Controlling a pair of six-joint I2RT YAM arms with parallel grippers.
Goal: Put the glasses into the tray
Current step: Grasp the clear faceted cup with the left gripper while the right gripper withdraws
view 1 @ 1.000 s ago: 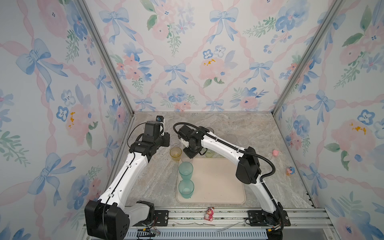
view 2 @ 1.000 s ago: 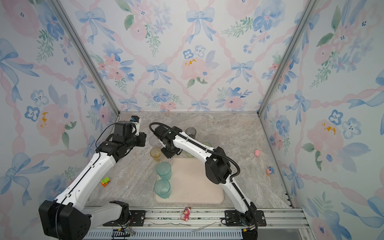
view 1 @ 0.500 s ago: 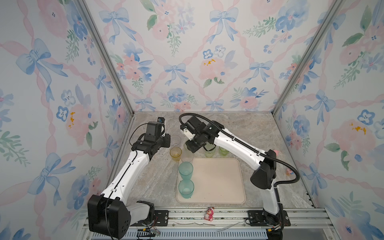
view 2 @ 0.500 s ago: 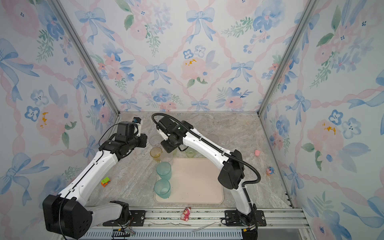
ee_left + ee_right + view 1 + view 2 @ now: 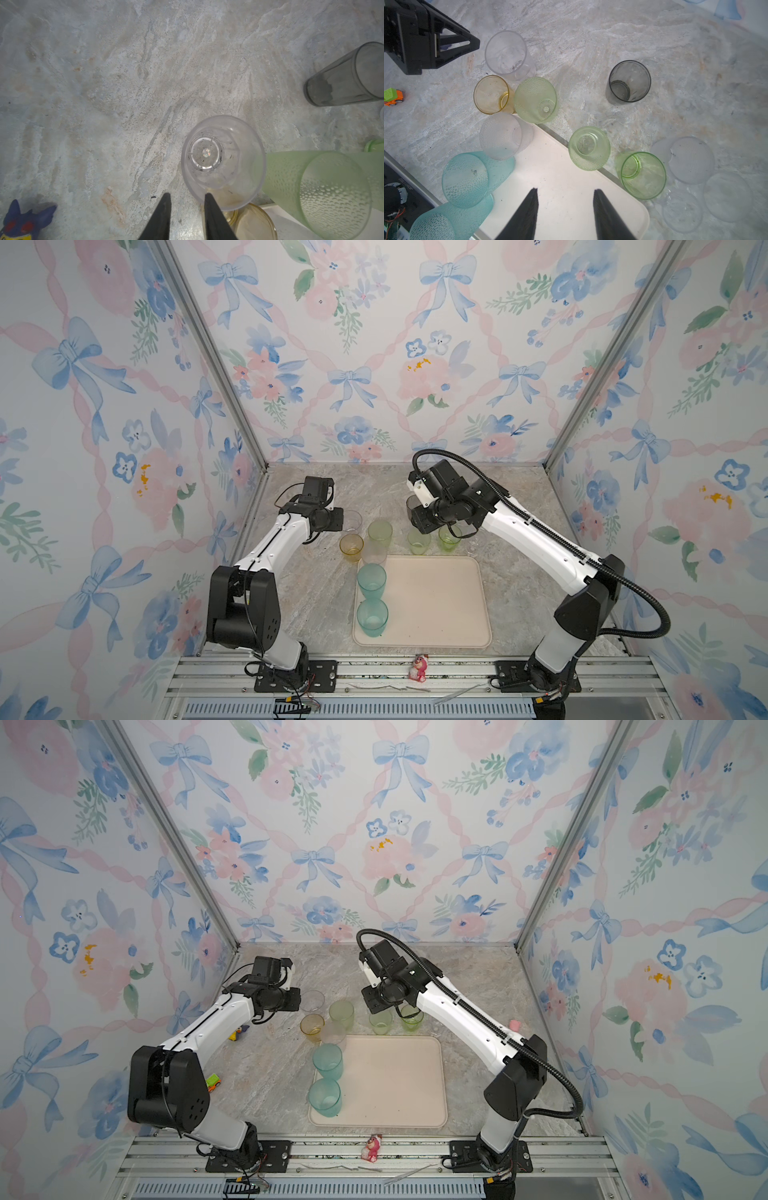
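Note:
The cream tray [image 5: 436,605] [image 5: 566,182] holds two teal glasses [image 5: 371,580] [image 5: 372,616] along its left side. A frosted clear glass [image 5: 374,552] stands at its far left corner. Beyond it on the table stand a yellow glass [image 5: 351,546], three pale green ones [image 5: 379,533] [image 5: 418,540] [image 5: 449,537], a smoky grey one [image 5: 629,82] and a clear glass [image 5: 223,162]. My left gripper [image 5: 186,196] [image 5: 338,519] is open by a narrow gap with nothing in it, and one fingertip [image 5: 207,199] overlaps that clear glass's rim. My right gripper [image 5: 564,190] [image 5: 420,524] hangs open above the tray's far edge.
Several more clear glasses [image 5: 691,160] sit off the tray's far right corner. A blue toy [image 5: 22,222] figure with pointed ears and a green-orange toy car [image 5: 213,1081] lie on the left. A small pink toy [image 5: 515,1024] lies at the right, and a pink figurine [image 5: 417,668] stands on the front rail.
My right gripper has pulled back to the right and upward, its jaws opening wider, uncovering the frosted clear glass at the tray's corner. My left gripper has edged toward the clear glass.

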